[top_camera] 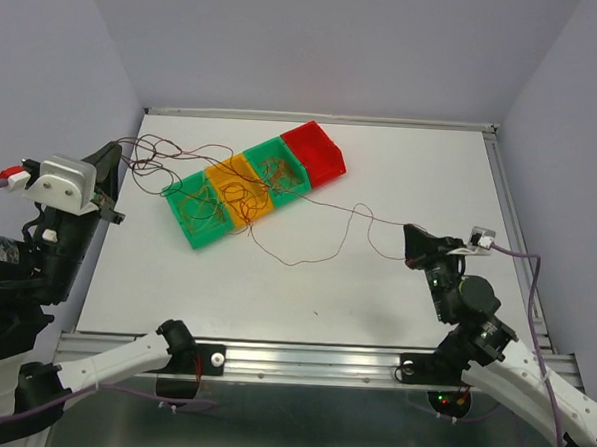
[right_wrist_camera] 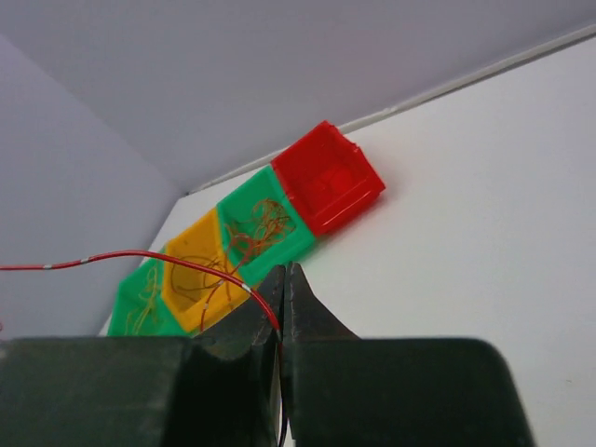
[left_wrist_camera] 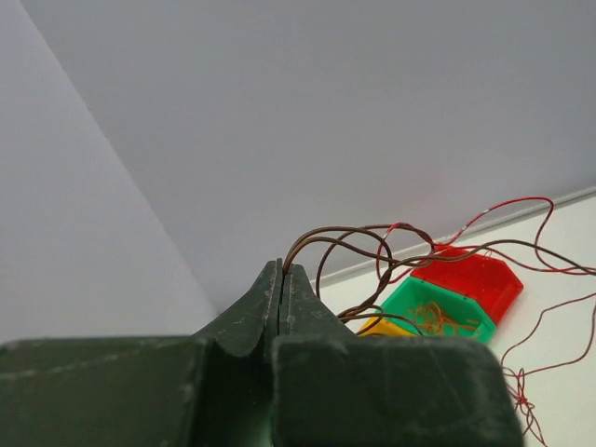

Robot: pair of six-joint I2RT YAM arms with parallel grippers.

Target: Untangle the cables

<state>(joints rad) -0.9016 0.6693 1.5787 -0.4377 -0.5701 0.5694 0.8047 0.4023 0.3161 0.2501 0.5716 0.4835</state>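
Thin brown and red cables lie tangled over a row of bins and loop across the white table. My left gripper is raised at the table's left edge, shut on dark brown cables that leave its tips and run down to the bins. My right gripper is at the right, shut on a red cable that enters between its fingertips and stretches left. That red strand runs from the right gripper to the tangle.
Four bins stand in a diagonal row: green, yellow, green, red. Three hold loose wires; the red one looks empty. A raised rail runs along the table's right side. Walls close in left, back and right.
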